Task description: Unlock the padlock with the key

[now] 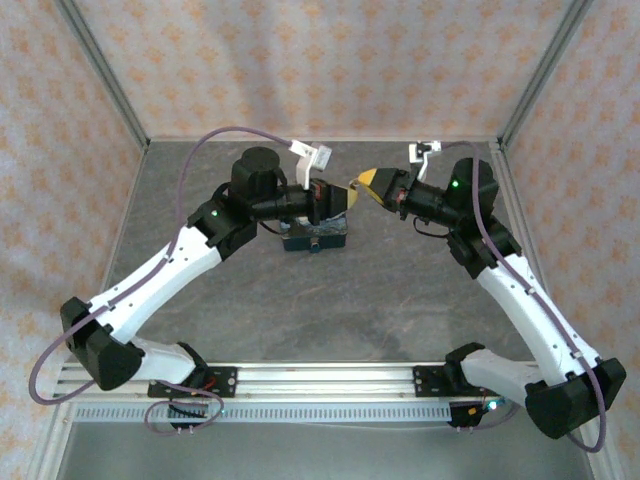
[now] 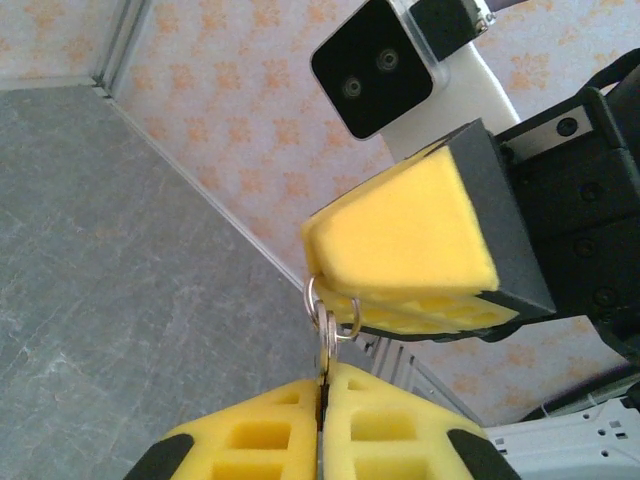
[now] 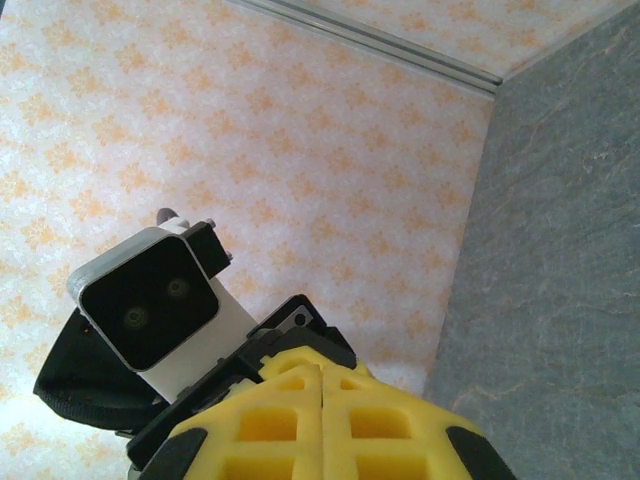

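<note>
The key (image 2: 328,347) is a thin silvery blade standing on edge, pinched between the yellow pads of my left gripper (image 2: 322,388), which is shut on it. Its wire ring (image 2: 318,304) runs up into the seam of my right gripper (image 2: 336,286), which is shut on the ring. Above the back of the table the two grippers meet tip to tip, left gripper (image 1: 345,197) against right gripper (image 1: 367,183). In the right wrist view my right gripper (image 3: 322,374) has its pads pressed together. The padlock is hidden from me.
A dark blue tin (image 1: 315,238) lies on the grey table (image 1: 380,290) just below the left wrist. Patterned walls (image 1: 320,60) and metal posts enclose the back and sides. The left arm's wrist camera (image 3: 145,305) sits close in front of the right gripper.
</note>
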Robot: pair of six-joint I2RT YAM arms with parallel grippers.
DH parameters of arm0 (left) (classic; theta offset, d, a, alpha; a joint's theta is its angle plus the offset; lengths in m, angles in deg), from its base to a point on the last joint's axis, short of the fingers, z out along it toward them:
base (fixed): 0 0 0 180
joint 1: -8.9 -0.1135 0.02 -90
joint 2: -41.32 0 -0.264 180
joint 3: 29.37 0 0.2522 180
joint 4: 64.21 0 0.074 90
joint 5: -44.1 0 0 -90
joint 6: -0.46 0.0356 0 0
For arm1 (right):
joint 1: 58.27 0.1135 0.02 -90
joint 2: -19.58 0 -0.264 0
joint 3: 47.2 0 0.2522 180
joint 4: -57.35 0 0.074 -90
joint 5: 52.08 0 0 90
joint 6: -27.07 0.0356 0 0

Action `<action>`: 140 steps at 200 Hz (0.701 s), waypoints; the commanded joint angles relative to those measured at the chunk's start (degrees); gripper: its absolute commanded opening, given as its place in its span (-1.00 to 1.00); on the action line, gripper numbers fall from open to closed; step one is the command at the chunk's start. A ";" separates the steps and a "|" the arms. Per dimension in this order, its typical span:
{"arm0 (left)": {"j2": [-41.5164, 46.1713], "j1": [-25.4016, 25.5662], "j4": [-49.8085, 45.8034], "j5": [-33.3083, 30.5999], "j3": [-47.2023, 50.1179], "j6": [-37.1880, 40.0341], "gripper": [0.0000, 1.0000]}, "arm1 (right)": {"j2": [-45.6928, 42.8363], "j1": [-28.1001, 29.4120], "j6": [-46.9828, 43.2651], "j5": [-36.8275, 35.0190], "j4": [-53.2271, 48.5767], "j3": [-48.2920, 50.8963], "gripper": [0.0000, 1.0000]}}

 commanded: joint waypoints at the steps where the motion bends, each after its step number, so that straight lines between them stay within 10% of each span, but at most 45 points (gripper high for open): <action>1: 1.75 -0.71 -0.85 -0.52 -0.56 0.93 -0.82 | -0.08 -0.09 -1.13 1.94 0.49 -0.61 -1.00; 44: 1.70 -0.89 -1.64 -0.43 -0.65 1.27 -0.35 | 0.12 -0.09 -1.35 2.74 0.40 -0.70 -1.00; 106: 1.18 -0.89 -0.51 0.01 -1.15 1.10 -0.72 | 0.19 -0.08 -1.30 3.37 0.55 -0.96 -1.00; 140: 0.58 -0.89 -0.56 -0.24 -1.94 1.19 -0.51 | 0.18 -0.06 -1.21 3.55 0.86 -0.93 -1.00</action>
